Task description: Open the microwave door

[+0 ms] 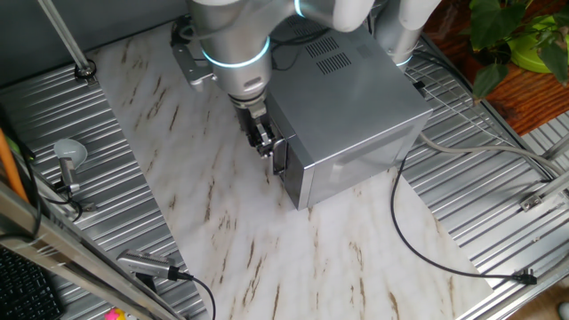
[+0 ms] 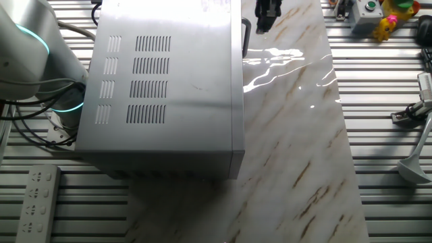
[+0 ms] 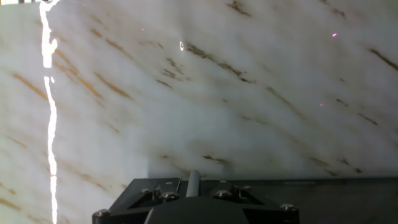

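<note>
Hanging just beside the microwave door [image 1: 286, 165] at the microwave's [image 1: 356, 116] nine o'clock corner, the gripper [image 1: 263, 140] was seen, its grasp partly open and empty.

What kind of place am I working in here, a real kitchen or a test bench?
Most likely a lab test bench, not a kitchen: the microwave sits on a marble-look sheet laid over a ribbed metal table, with loose cables and a power strip around it.

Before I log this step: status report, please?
Pincer at door handle, partly open. Microwave door looks closed. Nothing in the way.
</note>
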